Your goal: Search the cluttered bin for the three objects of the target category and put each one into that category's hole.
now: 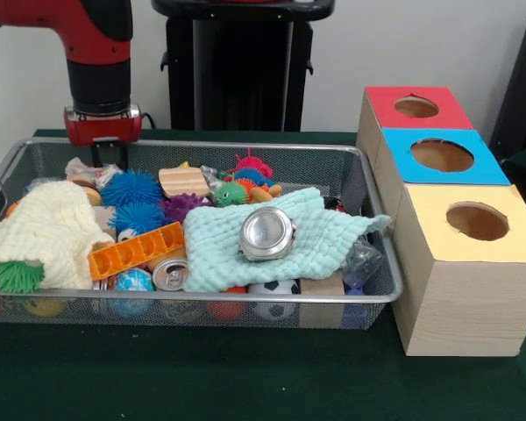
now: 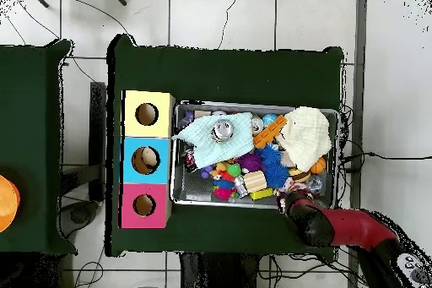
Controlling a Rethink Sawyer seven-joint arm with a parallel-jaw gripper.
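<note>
Three wooden boxes [image 1: 447, 219], topped red, blue and yellow, each with a hole, stand just beside a wire bin [image 1: 368, 189] crammed with toys. Inside it, a mint cloth [image 1: 280, 232] carries a round metal tin [image 1: 266, 233]; a cream cloth [image 1: 44, 232] lies opposite. Sawyer's gripper [image 1: 103, 151] dips into the bin's far corner, its grip impossible to make out.

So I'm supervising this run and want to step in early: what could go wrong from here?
The hand sits low at the far corner of the mesh bin; it may catch the rim or snag the cream cloth close by. The mint cloth covers part of the pile, so targets may stay hidden under it. The metal tin rests loosely on that cloth; pulling the cloth would likely send it sliding.
</note>
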